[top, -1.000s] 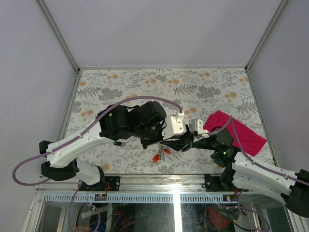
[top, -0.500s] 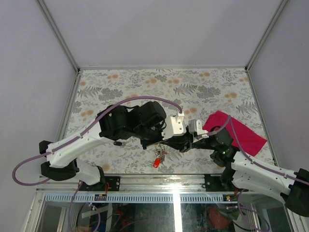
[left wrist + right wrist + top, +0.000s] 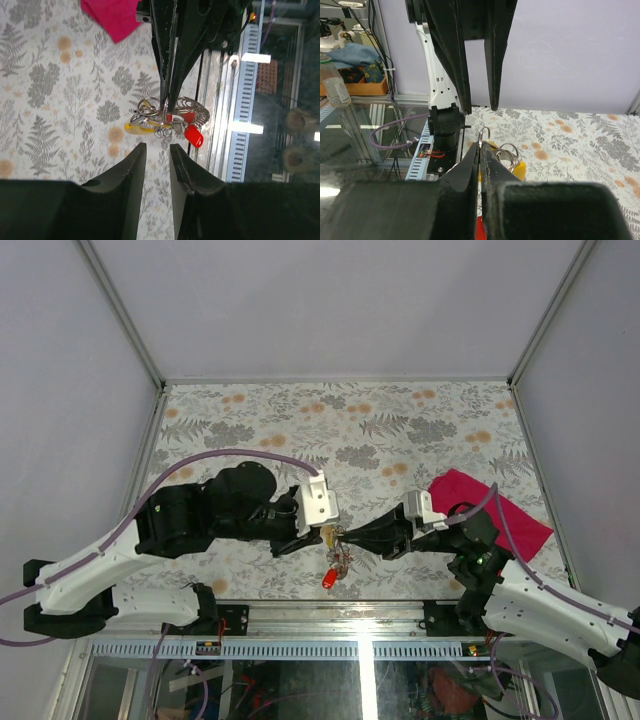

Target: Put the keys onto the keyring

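Right claw point(image 3: 480, 146): pinched closed on keyring point(image 3: 484, 134), keys point(image 3: 193, 136) bunched beneath it. Left claw point(image 3: 156, 148): parted, empty, just beside the bunch.

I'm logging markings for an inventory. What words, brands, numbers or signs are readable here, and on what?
No text can be read in any view.
keys: any stamp is too small to read.
bottle beyond the table, right wrist view: any label is too blurred.
magenta cloth and floral table cover: no lettering visible.
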`<state>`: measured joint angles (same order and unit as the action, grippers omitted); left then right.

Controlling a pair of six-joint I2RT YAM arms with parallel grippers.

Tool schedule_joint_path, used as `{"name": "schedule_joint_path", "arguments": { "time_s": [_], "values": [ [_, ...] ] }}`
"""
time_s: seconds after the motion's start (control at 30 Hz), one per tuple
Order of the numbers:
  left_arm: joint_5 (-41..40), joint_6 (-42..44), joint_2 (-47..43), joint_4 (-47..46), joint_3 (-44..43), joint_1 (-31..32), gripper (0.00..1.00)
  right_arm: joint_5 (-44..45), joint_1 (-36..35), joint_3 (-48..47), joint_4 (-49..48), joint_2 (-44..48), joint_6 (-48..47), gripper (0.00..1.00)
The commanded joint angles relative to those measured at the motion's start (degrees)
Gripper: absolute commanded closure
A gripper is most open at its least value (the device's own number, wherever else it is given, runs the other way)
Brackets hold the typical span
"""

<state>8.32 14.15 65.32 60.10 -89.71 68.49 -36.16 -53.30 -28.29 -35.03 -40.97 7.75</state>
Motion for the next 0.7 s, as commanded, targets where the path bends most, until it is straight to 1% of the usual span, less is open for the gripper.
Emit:
{"name": "schedule_joint_path", "arguments": {
  "time_s": [0.0, 0.1, 0.2, 0.47, 0.67],
  "values": [
    [3.97, -2.44, -5.59, -17.40, 6.64, 0.32, 0.73, -1.39, -0.23, -4.32, -3.12, 1.87, 1.03, 1.00],
    [4.78, -2.83, -8.56, -22.47, 10.03, 0.28, 0.71, -2.14, -0.26, -4.93, -3.64, 1.86, 1.97, 1.00],
    [6.01, -2.56, -9.67, -24.05, 10.86, 0.33, 0.71, -2.78, -0.27, -5.62, -3.32, 1.57, 2.27, 1.00],
    [8.52, -1.39, -8.67, -22.69, 10.19, 0.34, 0.74, -3.64, -0.26, -6.64, -3.65, 1.49, 3.30, 1.00],
    [9.88, -1.06, -7.68, -21.11, 9.70, 0.28, 0.79, -3.73, -0.26, -7.12, -3.43, 2.02, 3.56, 1.00]
  ]
}}
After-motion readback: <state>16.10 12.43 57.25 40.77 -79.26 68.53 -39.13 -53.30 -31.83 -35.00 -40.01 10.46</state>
